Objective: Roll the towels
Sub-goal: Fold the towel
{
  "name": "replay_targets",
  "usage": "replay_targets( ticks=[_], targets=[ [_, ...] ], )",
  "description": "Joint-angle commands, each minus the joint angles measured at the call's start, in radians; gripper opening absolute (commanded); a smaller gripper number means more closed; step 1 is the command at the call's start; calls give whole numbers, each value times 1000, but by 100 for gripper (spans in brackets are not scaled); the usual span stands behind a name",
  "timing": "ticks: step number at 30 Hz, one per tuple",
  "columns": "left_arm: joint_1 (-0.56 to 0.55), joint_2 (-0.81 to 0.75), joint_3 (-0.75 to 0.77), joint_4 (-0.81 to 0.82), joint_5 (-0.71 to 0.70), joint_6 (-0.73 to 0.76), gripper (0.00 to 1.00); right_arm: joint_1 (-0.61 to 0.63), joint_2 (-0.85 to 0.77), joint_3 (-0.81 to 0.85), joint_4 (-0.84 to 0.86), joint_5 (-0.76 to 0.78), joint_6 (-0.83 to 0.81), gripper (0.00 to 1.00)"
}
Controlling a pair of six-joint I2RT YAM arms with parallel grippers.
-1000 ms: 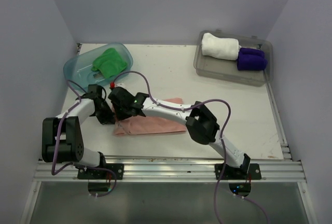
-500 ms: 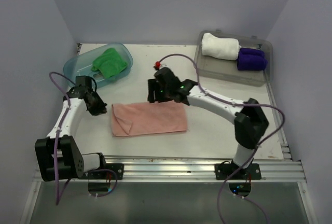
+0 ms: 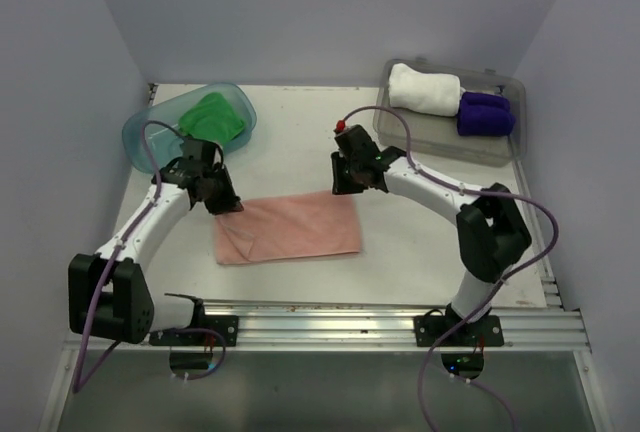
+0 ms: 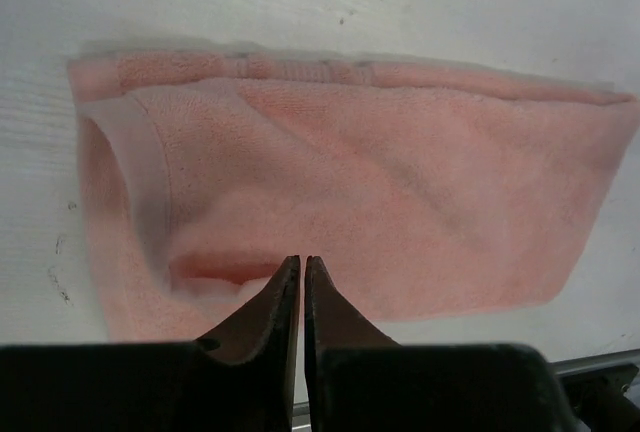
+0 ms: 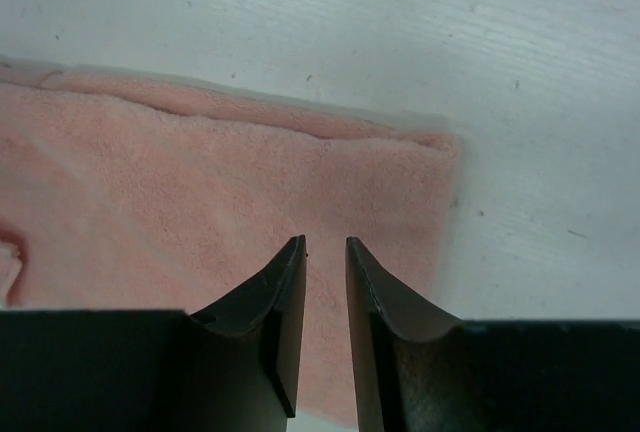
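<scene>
While left pincer (image 4: pixel 302 262) is closed, right pincer (image 5: pixel 325 244) gapes slightly above pink towel (image 3: pixel 290 230)

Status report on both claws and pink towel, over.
Left claw shut, empty, at pink towel left end. Right claw slightly open, empty, at right end. Towel flat, not rolled.
</scene>
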Motion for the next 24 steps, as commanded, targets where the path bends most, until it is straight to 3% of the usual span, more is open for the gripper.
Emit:
replay_targets(
  ticks=[1,5,11,17,24],
  targets=[
    [7,70,-68,80,54,14,9,-1,89,90,-41,-87,-124,26],
    [10,227,-55,50,68,78,2,-4,235,191,-108,-86,-171,22],
    [35,164,-44,-44,-25,101,4,-67,282,106,-121,5,-85,17],
    [47,225,-24,-3,22,100,5,-136,155,-81,-89,29,-35,15],
    [-2,499,213,77,117,81,5,-115,-85,-357,-72,9,60,10]
  ],
)
